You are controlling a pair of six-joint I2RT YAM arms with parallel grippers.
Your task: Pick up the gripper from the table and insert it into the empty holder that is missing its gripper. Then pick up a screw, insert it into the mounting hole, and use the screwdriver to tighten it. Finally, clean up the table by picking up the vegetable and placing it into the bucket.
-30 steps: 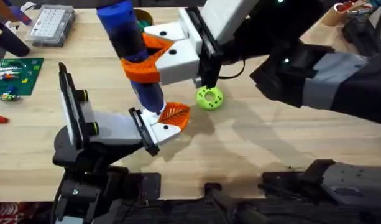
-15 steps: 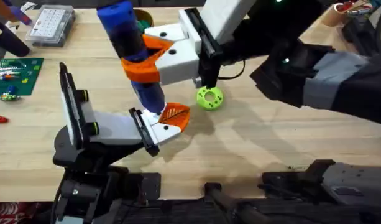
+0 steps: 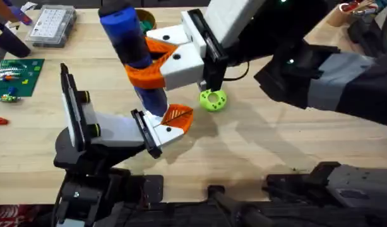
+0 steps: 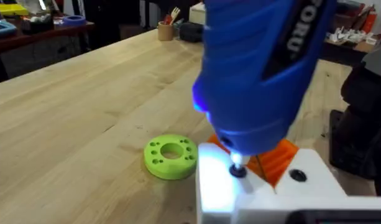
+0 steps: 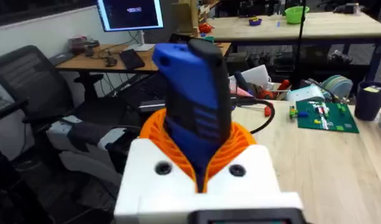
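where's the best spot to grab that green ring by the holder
Probably across its rim. The green ring lies flat on the table, so a pincer coming straight down could pinch one wall between the centre hole and the outer edge, from the side away from the holder.

table (image 3: 294, 145): showing light wood, butcher-block strips, smooth satin | screwdriver (image 3: 133, 53): looking like glossy blue plastic, thin metal tip (image 4: 237, 170) glinting | holder (image 4: 265, 199): appearing matt white plastic | gripper (image 3: 178, 115): showing ribbed orange plastic | green ring (image 4: 170, 156): looking matt plastic, finely layered | right gripper (image 5: 206, 171) pads: showing ribbed orange plastic
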